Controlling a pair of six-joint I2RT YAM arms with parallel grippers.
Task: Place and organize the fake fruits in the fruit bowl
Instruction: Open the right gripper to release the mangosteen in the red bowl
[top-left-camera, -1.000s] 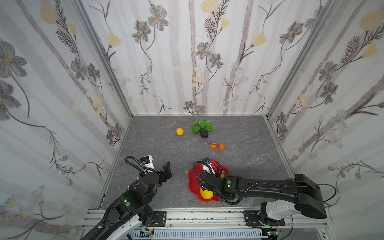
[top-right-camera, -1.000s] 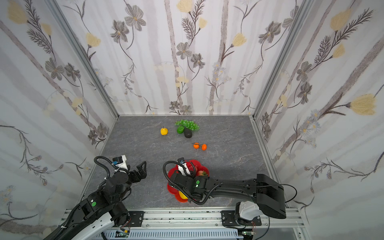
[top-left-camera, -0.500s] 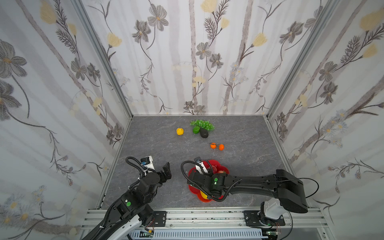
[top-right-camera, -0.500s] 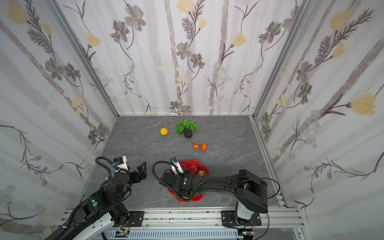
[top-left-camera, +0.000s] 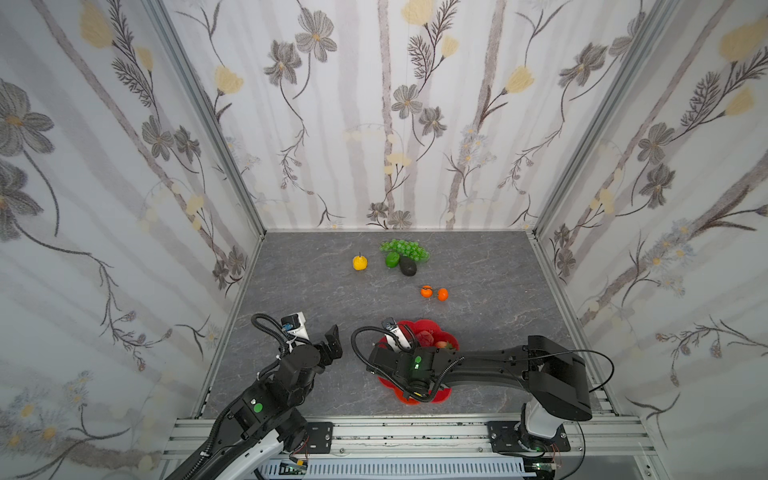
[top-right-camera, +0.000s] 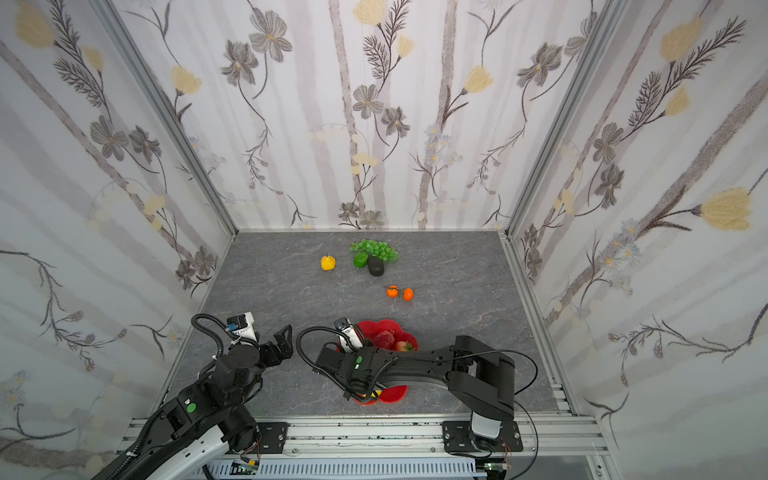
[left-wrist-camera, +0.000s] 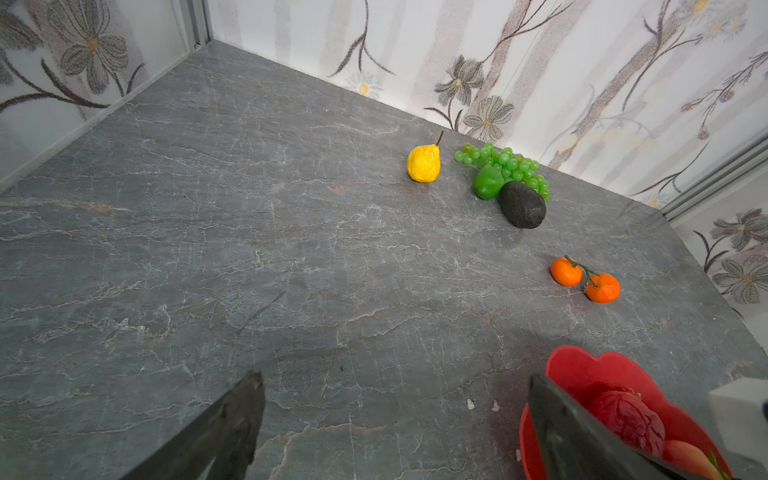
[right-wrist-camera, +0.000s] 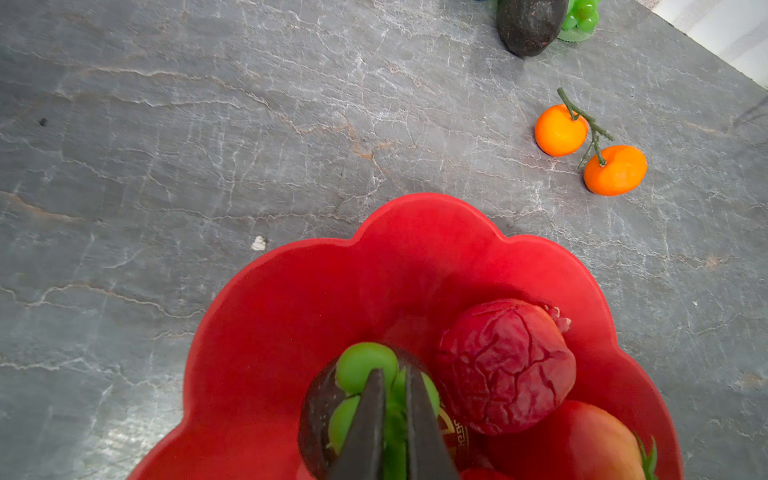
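finds the shallow bright red plastic fruit bowl with a scalloped petal rim (top-left-camera: 424, 323) at the near middle of the grey marbled stone-look tabletop (top-left-camera: 311, 291), partly under the black right arm (top-left-camera: 490, 365) in both top views. sees the right gripper (right-wrist-camera: 392, 370) over the bowl's inside, fingers narrow, nearly together, pinching the glossy green lobed cap (right-wrist-camera: 361, 365) of a plastic mangosteen-like fruit. places that green lobed cap on top of the dark brown rounded fruit held over the bowl. counts beside it in the bowl a wrinkled deep red round fruit (right-wrist-camera: 505, 365) and a reddish-yellow smooth fruit (right-wrist-camera: 582, 444) with a green leaf, touching each other. sees the left gripper (left-wrist-camera: 395, 376) with fingers spread wide, holding nothing, over bare tabletop near the bowl's left side. finds, well apart from the bowl toward the far edge of the tabletop, a yellow plastic pear (top-left-camera: 360, 262) with a thin stem standing alone, then a bunch of small translucent green grapes (top-left-camera: 405, 248), a glossy green lime-like fruit (top-left-camera: 392, 259) and a dark avocado (top-left-camera: 408, 266), those three touching in a cluster. notes between cluster and bowl two tiny orange plastic oranges (right-wrist-camera: 561, 131) joined by a green stem (right-wrist-camera: 592, 129), side by side on the tabletop.
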